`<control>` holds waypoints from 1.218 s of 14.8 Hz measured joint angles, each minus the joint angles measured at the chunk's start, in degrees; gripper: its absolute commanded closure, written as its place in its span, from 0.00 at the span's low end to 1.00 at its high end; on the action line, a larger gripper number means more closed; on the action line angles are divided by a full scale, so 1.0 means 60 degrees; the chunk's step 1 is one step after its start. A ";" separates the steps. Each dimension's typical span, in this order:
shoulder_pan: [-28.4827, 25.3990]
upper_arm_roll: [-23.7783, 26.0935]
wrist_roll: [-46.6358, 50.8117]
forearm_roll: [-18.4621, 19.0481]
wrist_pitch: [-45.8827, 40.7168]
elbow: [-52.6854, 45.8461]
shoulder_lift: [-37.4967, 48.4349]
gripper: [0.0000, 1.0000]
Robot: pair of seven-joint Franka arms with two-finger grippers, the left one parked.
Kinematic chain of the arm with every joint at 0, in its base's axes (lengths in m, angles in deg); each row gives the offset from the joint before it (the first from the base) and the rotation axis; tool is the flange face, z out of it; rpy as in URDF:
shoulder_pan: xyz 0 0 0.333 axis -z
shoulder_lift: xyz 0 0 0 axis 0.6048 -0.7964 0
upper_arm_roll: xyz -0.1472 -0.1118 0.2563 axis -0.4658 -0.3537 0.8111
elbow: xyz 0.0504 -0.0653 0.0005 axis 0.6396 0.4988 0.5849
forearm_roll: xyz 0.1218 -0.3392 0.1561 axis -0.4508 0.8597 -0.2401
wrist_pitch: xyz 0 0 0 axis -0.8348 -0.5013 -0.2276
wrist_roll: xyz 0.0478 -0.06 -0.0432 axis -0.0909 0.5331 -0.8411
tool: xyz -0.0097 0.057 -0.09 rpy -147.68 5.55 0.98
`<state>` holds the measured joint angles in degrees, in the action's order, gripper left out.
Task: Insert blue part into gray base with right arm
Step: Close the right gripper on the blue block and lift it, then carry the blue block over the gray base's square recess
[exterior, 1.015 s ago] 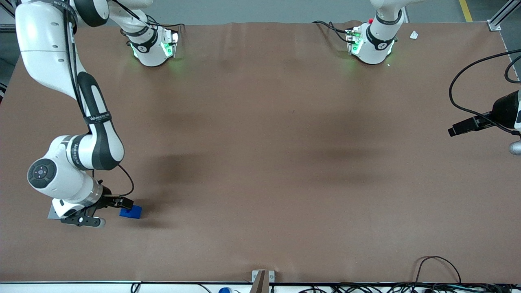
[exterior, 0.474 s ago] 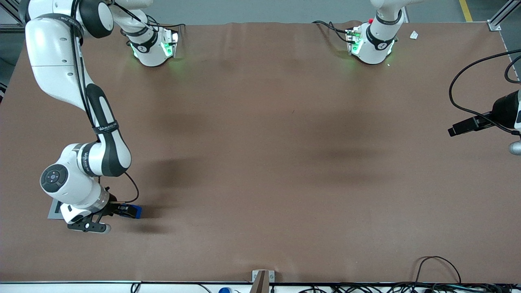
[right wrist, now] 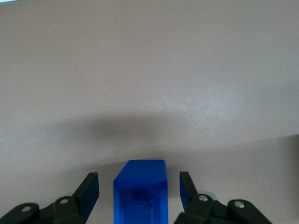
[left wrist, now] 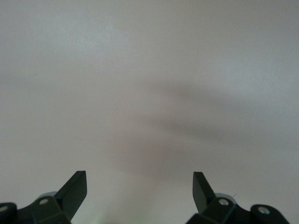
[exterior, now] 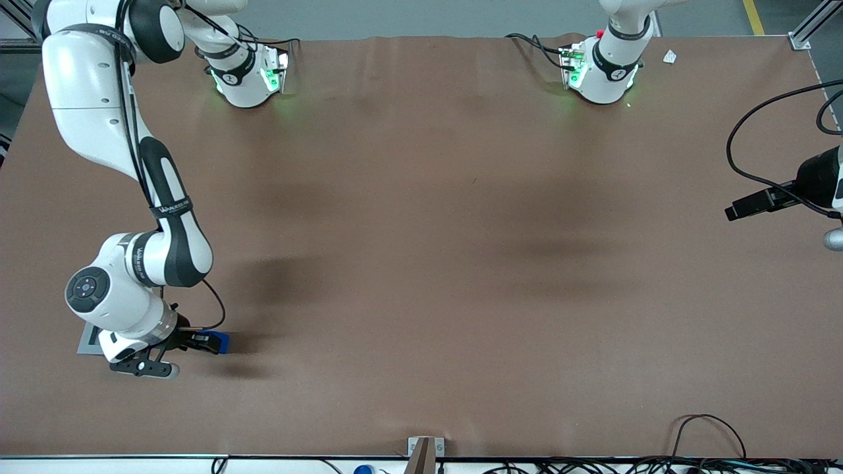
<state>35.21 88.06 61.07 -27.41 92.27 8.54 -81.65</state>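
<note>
Table [exterior: 461, 263]: we see a wide brown surface filling the front view; in the right wrist view [right wrist: 149, 70] it shows only as a plain pale stretch with a soft shadow band.

Right arm [exterior: 141, 191]: white with black bands, reaching down from its mount to the working arm's end of the table, nearer the front camera than its own base. We see its whole run only in the front view.

Gray base [exterior: 87, 340]: we make out just a small gray corner on the table, the rest hidden under the arm's wrist. It appears in the front view alone, so we cannot read its recess.

Gripper [exterior: 205, 341] [right wrist: 139, 189]: low over the table at the blue block. In the wrist view we note the two black fingers [right wrist: 88, 191] standing wide, one on each side of the block with a visible gap on both sides, touching neither face. From the front the fingers merge with the block and we cannot judge the gap.

Blue block [exterior: 221, 342] [right wrist: 140, 196]: sits on the table between the fingers, just beside the gray base toward the parked arm's end. From the front we see only a sliver; the wrist view shows its hollowed inner detail.
</note>
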 measured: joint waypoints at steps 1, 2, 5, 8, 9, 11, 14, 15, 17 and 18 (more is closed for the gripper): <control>0.0000 0.0000 0.0000 -0.0072 -0.0003 0.0001 -0.0025 0.25; 0.0000 0.0000 0.0000 -0.0093 -0.0002 0.0002 -0.0061 0.27; 0.0000 0.0000 0.0002 -0.0104 0.0059 0.0005 -0.0179 0.32; 0.0000 -0.0001 0.0004 -0.0105 0.0167 0.0088 -0.0230 0.50; 0.0000 -0.0002 0.0004 -0.0105 0.0169 0.0089 -0.0233 0.57; 0.0002 -0.0007 0.0003 -0.0105 0.0183 0.0082 -0.0228 0.80; 0.0002 -0.0008 -0.0010 -0.0105 0.0169 0.0065 -0.0230 0.96; 0.0002 -0.0010 -0.0014 -0.0103 0.0071 0.0038 -0.0226 0.96; 0.0010 -0.0037 -0.0029 -0.0095 -0.0565 -0.0183 -0.0185 0.96; 0.0027 -0.0076 -0.0100 -0.0078 -0.1144 -0.0416 -0.0127 0.96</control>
<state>35.37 87.61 60.47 -27.88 85.40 6.04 -82.41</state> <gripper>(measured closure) 0.489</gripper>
